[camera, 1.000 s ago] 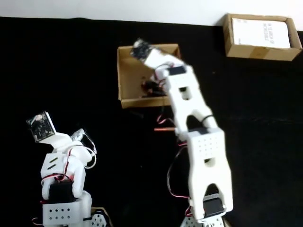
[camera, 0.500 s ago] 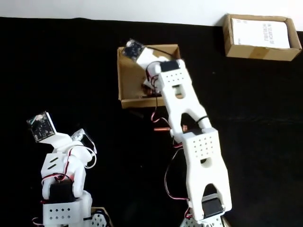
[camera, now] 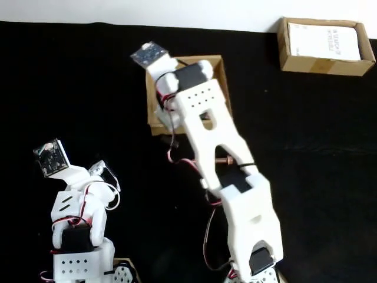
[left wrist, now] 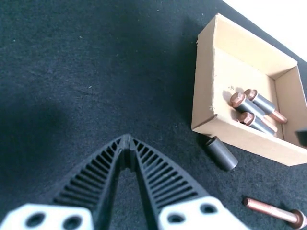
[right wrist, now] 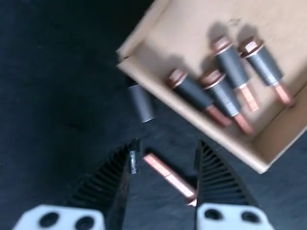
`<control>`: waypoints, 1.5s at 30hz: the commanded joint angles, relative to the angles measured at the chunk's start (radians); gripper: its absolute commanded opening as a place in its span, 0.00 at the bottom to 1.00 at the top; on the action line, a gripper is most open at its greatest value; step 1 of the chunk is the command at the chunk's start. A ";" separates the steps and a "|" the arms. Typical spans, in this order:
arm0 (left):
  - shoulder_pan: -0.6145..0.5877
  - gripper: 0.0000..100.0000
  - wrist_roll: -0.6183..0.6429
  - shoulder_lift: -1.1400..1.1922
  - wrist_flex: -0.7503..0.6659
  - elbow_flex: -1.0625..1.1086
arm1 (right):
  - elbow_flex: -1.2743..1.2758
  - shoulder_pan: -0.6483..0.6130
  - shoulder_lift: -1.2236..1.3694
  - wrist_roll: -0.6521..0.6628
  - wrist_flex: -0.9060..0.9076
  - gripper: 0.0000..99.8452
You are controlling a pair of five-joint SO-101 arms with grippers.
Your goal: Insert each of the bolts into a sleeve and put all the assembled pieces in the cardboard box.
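My right gripper (right wrist: 166, 143) hangs partly open over the loose bolt (right wrist: 168, 175) on the tabletop (right wrist: 57, 72). Beside it lie a bare sleeve (right wrist: 141, 103) and the cardboard box (right wrist: 158, 28) with four assembled pieces (right wrist: 225, 72). My left gripper (left wrist: 125, 139) is closed tight.

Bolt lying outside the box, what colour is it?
Copper; the bolt shows best in the left wrist view.

Desk (camera: 70, 76) covered by a black, finely textured cloth, pale white strip (camera: 118, 10) seen along the cloth's far edge, shallow brown carton (camera: 323, 65) set at the far right of the cloth, white printed sheet (camera: 324, 40) laid inside it, lighting even, shadows soft.
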 commanded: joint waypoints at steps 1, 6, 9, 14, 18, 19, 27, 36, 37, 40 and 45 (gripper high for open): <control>-0.008 0.01 0.003 -0.005 -0.006 0.018 | 0.087 -0.041 -0.071 -0.037 0.016 0.16; -0.035 0.01 0.003 -0.005 -0.006 0.018 | 0.283 -0.059 -0.070 -0.040 -0.094 0.16; -0.035 0.01 0.003 -0.005 -0.006 0.018 | 0.364 -0.038 -0.070 -0.034 -0.200 0.16; -0.035 0.01 0.003 -0.005 -0.006 0.018 | 0.460 -0.030 -0.070 -0.032 -0.372 0.16; -0.035 0.01 0.003 -0.005 -0.006 0.018 | 0.498 -0.031 -0.068 0.055 -0.466 0.16; -0.035 0.01 0.003 -0.005 -0.006 0.018 | 0.509 -0.031 -0.068 0.080 -0.484 0.16; -0.035 0.01 0.003 -0.005 -0.006 0.018 | 0.547 -0.016 0.013 0.106 -0.568 0.16; -0.035 0.01 0.003 -0.005 -0.006 0.018 | 0.545 0.024 0.125 0.100 -0.650 0.01; -0.035 0.01 0.003 -0.005 -0.006 0.018 | 0.542 0.031 0.099 0.098 -0.644 0.00; -0.033 0.01 0.003 -0.005 -0.006 0.018 | 0.475 0.036 -0.044 0.095 -0.549 0.01; -0.028 0.01 0.003 0.002 -0.006 0.018 | 0.269 0.036 -0.326 -0.091 -0.352 0.01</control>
